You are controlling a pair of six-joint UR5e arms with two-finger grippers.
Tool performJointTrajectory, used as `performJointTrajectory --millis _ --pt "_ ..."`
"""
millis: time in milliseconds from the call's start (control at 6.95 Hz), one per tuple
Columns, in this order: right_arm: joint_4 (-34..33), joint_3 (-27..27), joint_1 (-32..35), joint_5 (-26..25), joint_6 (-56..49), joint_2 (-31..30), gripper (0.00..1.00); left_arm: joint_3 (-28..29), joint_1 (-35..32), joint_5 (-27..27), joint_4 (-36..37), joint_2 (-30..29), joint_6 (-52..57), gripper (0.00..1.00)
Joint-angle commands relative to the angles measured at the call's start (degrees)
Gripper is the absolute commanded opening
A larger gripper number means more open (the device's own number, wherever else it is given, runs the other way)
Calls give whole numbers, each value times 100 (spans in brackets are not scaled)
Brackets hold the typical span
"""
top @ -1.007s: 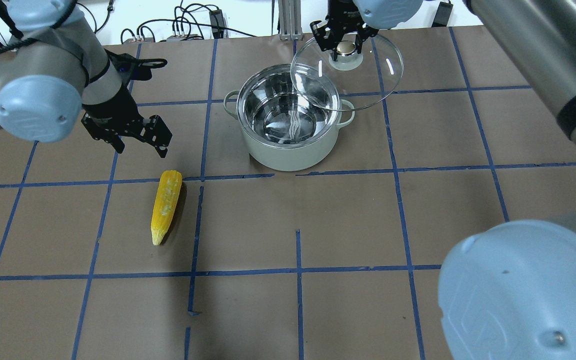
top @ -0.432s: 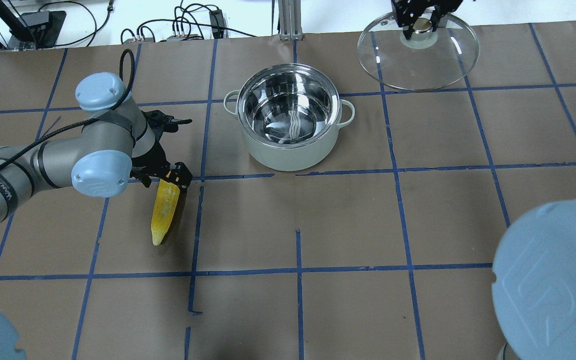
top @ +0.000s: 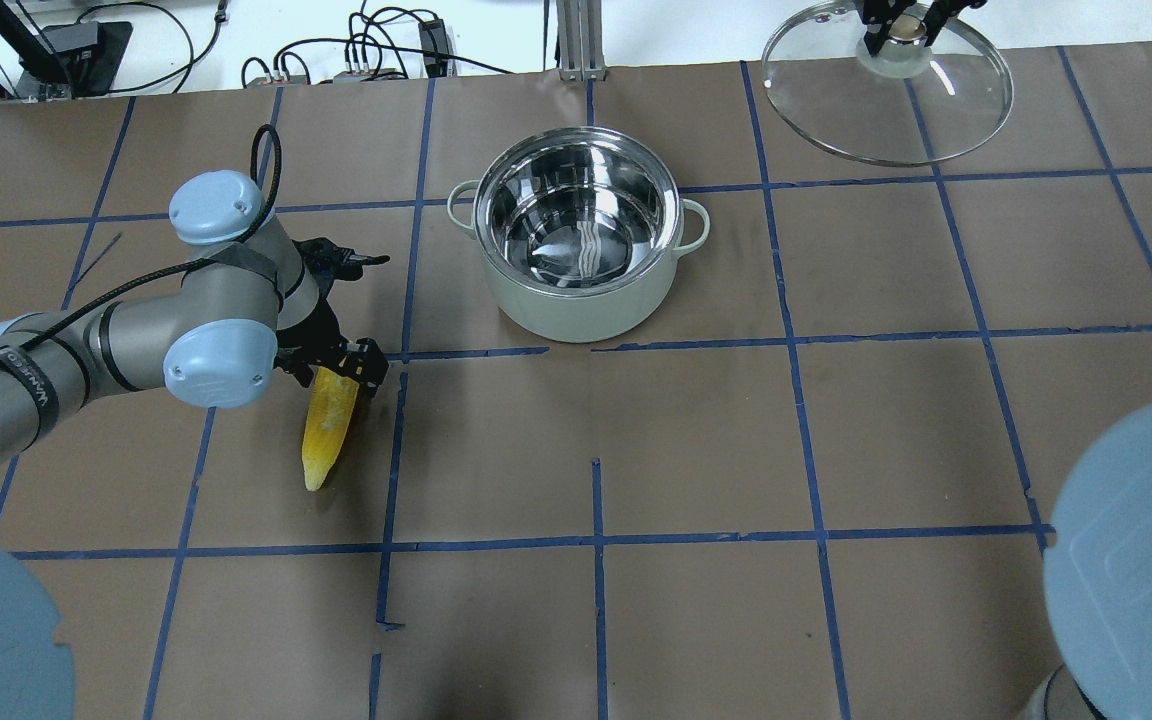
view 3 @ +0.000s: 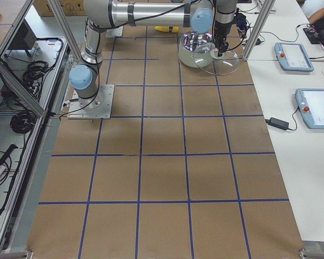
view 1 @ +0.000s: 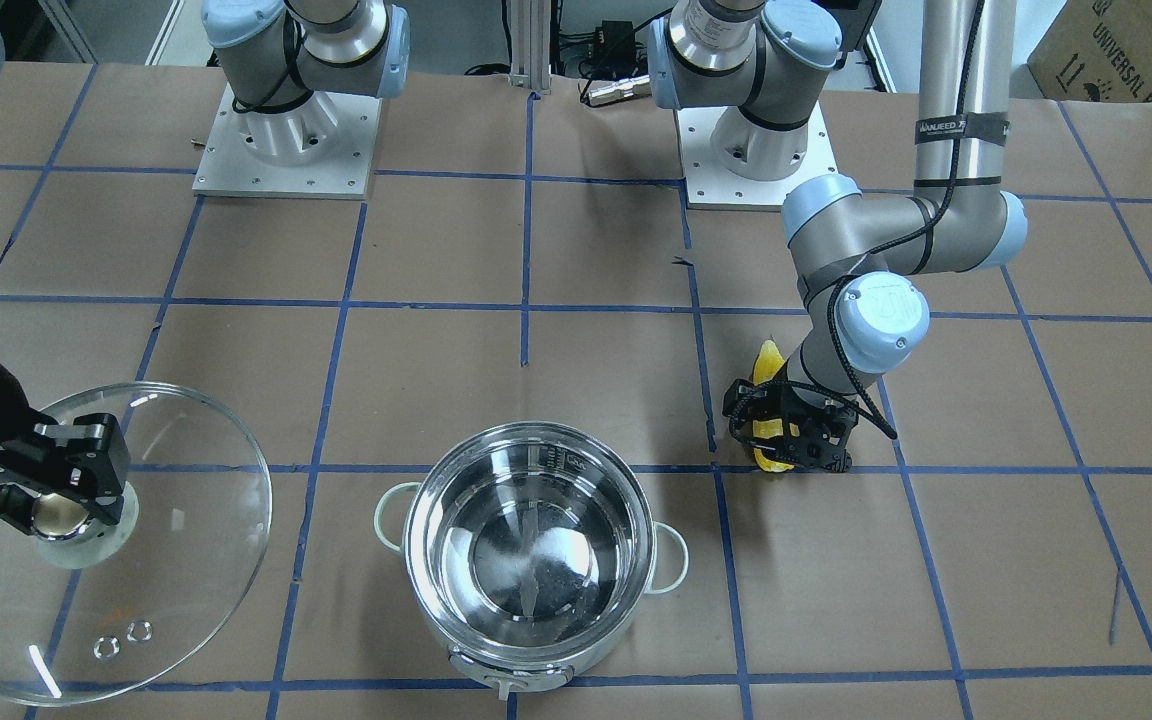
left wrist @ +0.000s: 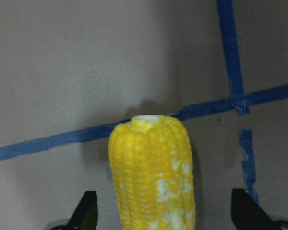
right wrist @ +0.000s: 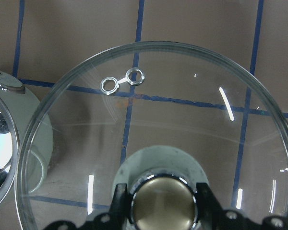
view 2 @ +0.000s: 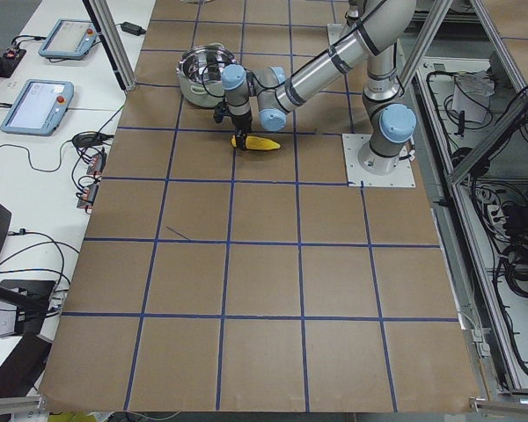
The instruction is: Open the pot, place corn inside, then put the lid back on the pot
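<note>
The steel pot (top: 576, 235) stands uncovered and empty at the table's far middle; it also shows in the front view (view 1: 530, 560). The yellow corn (top: 328, 435) lies on the table to its left, pointed tip toward me. My left gripper (top: 336, 362) is open and low over the corn's blunt end, one finger (left wrist: 89, 211) on each side of the cob (left wrist: 153, 172). My right gripper (top: 901, 25) is shut on the knob of the glass lid (top: 886, 110) and holds it at the far right, apart from the pot. The lid (right wrist: 158, 120) fills the right wrist view.
Brown paper with a grid of blue tape covers the table. Cables and boxes (top: 386, 55) lie past the far edge. My right arm's elbow (top: 1136, 560) fills the near right corner of the overhead view. Both arm bases (view 1: 286, 130) stand on the robot's side.
My left arm has come down from beside the corn onto its blunt end. My right gripper has carried the lid from over the pot's rim off to the far right.
</note>
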Motion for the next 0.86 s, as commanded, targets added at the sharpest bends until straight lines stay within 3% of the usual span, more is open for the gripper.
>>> performJointTrajectory --millis 0,144,288,576,719 --pt "15 26 -10 42 27 -87 6 136 10 26 -18 -28 -9 28" --pt "23 70 -10 42 35 -87 6 355 2 26 -227 16 -114 22" --pt "23 79 -10 33 36 -79 6 905 -77 35 -1047 103 -280 20" --pt "23 70 -9 -10 44 -87 6 2450 -209 -436 -2709 -44 -851 20" --pt "23 88 -1 -11 53 -87 6 3110 -409 -674 -3029 -132 -1175 20"
